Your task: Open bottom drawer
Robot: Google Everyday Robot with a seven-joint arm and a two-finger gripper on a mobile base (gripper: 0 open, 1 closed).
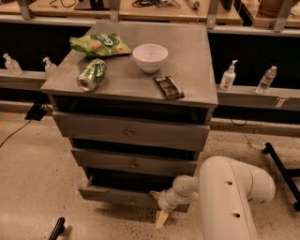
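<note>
The white arm (234,192) was seen low at the right of the cabinet (206,75), its bulky rounded shell bent at the elbow and narrowed into a ribbed wrist that was stretched leftward. The tool (160,208) was held at the front of the bottom drawer (117,194), right of the panel's middle and just above the floor (42,187), with one pale yellowish tip pointed down. The tool was open, but whether the drawer was touched by it could not be told.

The bottom drawer, the lowest and slimmest grey wooden front, was found pulled out a little past the middle drawer (108,159), with a dark gap shown above its panel. The top drawer (93,129) was the tallest. Small round knobs were seen at the centre of the upper two fronts. The wood was matt grey with a worn, brushed grain.

On the cabinet's flat top were laid a crinkled green chip bag (99,44), a dented green can (91,75) on its side, a smooth round white bowl (150,57) and a flat dark snack wrapper (168,87) near the front edge. The floor was speckled pale stone. Clear plastic bottles (228,76) were stood on a ledge behind, below a wooden bench (140,8).
</note>
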